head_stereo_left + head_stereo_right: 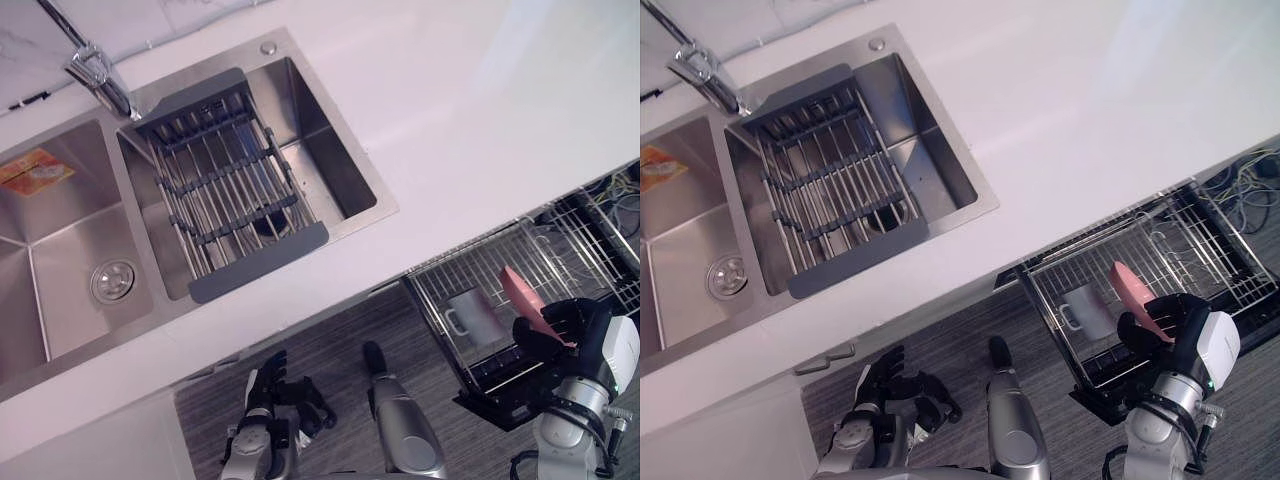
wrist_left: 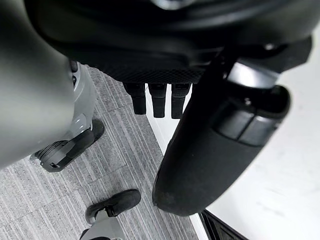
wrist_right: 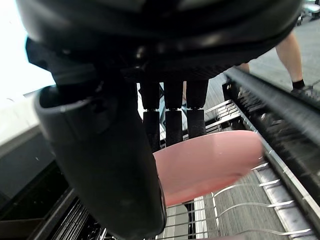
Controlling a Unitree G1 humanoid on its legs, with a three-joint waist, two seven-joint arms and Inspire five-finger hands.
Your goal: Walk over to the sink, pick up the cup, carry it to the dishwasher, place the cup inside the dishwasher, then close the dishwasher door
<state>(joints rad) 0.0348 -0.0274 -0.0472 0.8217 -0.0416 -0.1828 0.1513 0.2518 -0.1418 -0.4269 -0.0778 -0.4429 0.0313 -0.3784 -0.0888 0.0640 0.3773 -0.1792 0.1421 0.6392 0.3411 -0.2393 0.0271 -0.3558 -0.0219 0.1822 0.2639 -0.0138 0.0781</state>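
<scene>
A pink plate (image 1: 522,293) is held in my right hand (image 1: 562,325), fingers and thumb curled round it, just above the pulled-out dishwasher rack (image 1: 468,262). The right wrist view has the plate (image 3: 210,162) past my fingers (image 3: 172,115), over the rack's wires. The plate is tilted and clear of the rack. My left hand (image 1: 268,385) hangs low in front of the cabinet with relaxed fingers (image 2: 157,100) and holds nothing.
A steel double sink (image 1: 345,170) with a grey drying rack (image 1: 230,190) and a faucet (image 1: 95,70) is set in the white counter (image 1: 480,110). A grey mug sits in the dishwasher rack. A person's leg (image 3: 290,55) stands beyond the dishwasher.
</scene>
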